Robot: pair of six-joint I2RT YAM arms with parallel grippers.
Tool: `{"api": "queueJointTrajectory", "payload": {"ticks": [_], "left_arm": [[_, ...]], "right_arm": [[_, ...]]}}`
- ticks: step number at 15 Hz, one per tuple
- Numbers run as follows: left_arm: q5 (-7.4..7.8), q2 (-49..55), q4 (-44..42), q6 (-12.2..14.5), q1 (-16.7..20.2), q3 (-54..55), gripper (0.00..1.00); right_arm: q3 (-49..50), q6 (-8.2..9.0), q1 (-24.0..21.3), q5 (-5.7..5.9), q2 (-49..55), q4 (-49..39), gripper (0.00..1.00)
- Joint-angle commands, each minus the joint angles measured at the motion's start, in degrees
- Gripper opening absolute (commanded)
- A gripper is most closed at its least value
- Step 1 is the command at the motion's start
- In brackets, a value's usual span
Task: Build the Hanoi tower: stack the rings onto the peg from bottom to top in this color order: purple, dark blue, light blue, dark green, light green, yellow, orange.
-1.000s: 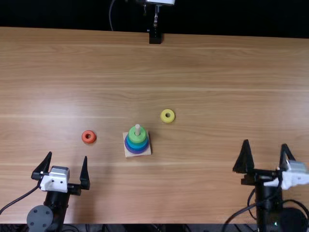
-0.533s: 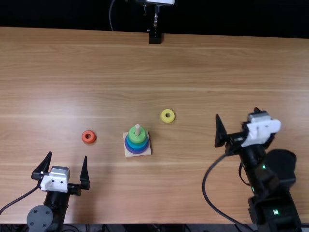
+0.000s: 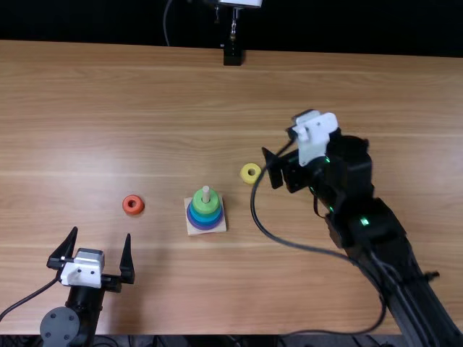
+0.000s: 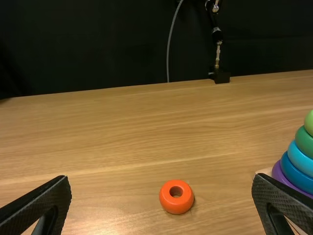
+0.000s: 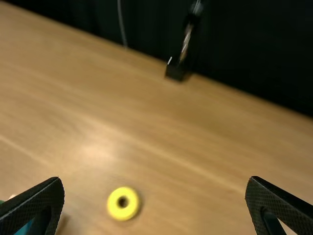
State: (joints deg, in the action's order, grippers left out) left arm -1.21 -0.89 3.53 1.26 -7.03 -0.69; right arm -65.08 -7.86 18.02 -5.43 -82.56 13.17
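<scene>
While the ring stack point(image 3: 205, 215) rises purple to light green around its peg point(image 3: 206, 191), the yellow ring point(image 3: 244, 174) lies beyond it rightward, the orange ring point(image 3: 126, 204) to its left. The left gripper point(image 3: 101, 231), spread wide and empty, is left of the stack, nearer the robot; the right gripper point(image 3: 282, 131), likewise spread and empty, is beyond it rightward.

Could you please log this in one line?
right end effector: open, near yellow ring; left end effector: open; orange ring: loose; light green ring: topmost

table point(image 3: 108, 108): smooth grained wood, soft sheen | orange ring point(image 4: 177, 205): smooth, glossy | peg point(image 3: 206, 193): matt, wood-like
</scene>
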Motion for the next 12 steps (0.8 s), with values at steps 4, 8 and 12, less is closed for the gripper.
{"api": "queueJointTrajectory", "payload": {"ticks": [4, 8, 12], "left_arm": [[-0.05, 0.9, 1.6, 0.2, 0.9, 0.7, 1.00], [-0.05, 0.9, 1.6, 0.2, 0.9, 0.7, 1.00], [-0.05, 0.9, 1.6, 0.2, 0.9, 0.7, 1.00]], "right_arm": [[-11.2, 8.81, 1.3, -0.47, -13.5, 9.7, 1.00], [-13.4, 8.70, 3.3, -0.47, -20.3, 10.3, 1.00], [-15.4, 8.38, 4.9, -0.47, -25.8, 11.2, 1.00]]}}
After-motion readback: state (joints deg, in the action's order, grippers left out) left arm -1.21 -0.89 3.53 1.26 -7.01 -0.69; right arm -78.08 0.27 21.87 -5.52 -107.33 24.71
